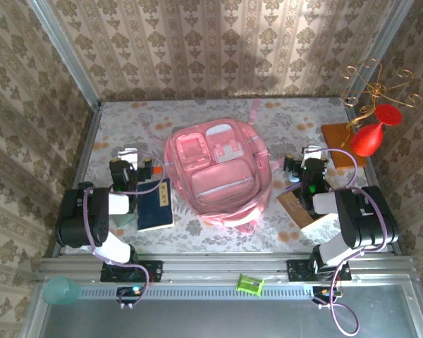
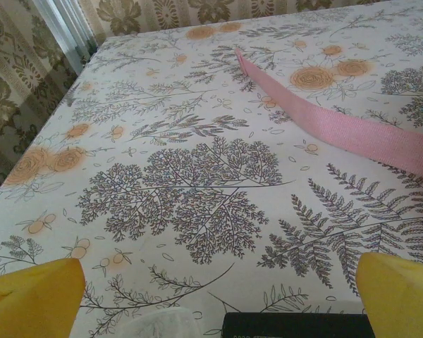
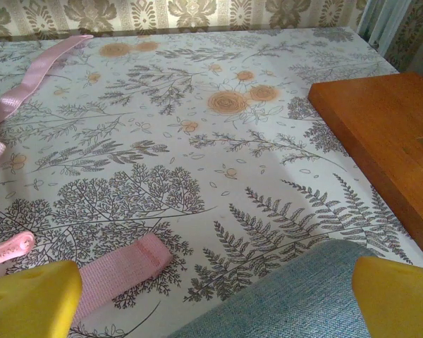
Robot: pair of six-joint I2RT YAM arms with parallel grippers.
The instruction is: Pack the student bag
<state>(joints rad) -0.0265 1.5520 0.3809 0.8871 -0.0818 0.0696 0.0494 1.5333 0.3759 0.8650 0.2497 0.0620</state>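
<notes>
The student bag (image 1: 218, 176) lies on the counter (image 1: 127, 120), contents hidden. The left gripper (image 1: 130, 153) and right gripper (image 1: 313, 152) flank it, both spread wide and empty.

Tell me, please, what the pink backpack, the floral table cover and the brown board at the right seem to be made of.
Pink backpack: soft fabric, matte; its strap shows a woven webbing texture. Floral table cover: smooth printed sheet with slight sheen, probably vinyl or coated cloth. Brown board: looks like wood, satin orange-brown finish with faint grain.
</notes>
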